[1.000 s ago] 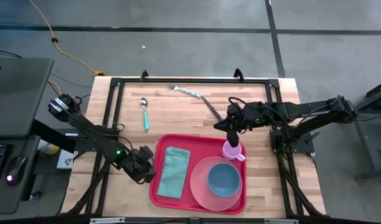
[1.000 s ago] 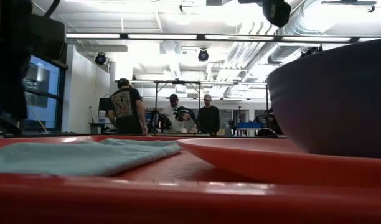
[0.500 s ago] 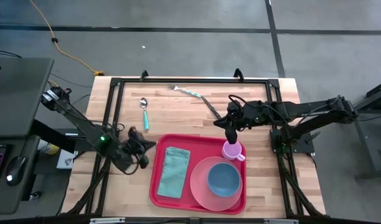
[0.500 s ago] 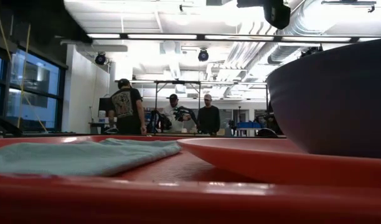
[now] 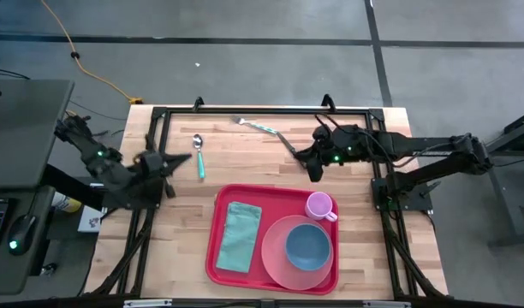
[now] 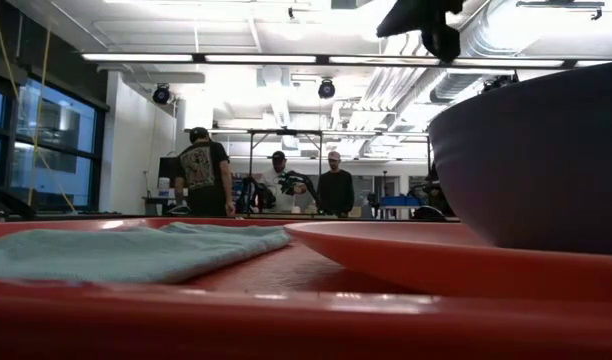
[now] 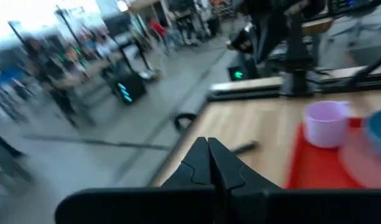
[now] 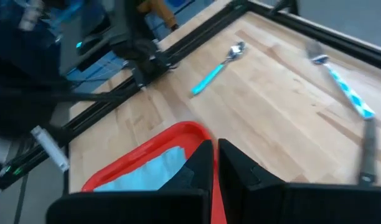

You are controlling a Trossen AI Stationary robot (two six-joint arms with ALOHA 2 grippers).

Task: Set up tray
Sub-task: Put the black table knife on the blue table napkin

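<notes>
The red tray (image 5: 217,257) lies at the table's near middle. On it are a teal cloth (image 5: 239,235), a pink plate (image 5: 275,265) bearing a blue bowl (image 5: 307,244), and a pink cup (image 5: 319,206) standing in the far right corner. My left gripper (image 5: 187,159) is shut and holds nothing. It hovers left of the tray and points level toward the table's right, close to a teal-handled spoon (image 5: 199,156). My right gripper (image 5: 316,174) is shut and holds nothing, above the table just beyond the cup. The wrist views show both finger pairs closed (image 7: 208,148) (image 8: 214,152).
A teal-handled fork (image 5: 260,127) and a dark knife (image 5: 289,147) lie on the wood toward the far edge. A black frame (image 5: 245,111) runs round the table. The low view shows people standing in the room beyond. Bare wood lies between the spoon and the tray.
My left gripper has risen from the tray's left rim and drawn back toward the table's left and far side, rolling until it points level to the right. My right gripper has moved from above the cup a little toward the far edge. Both stayed shut.
</notes>
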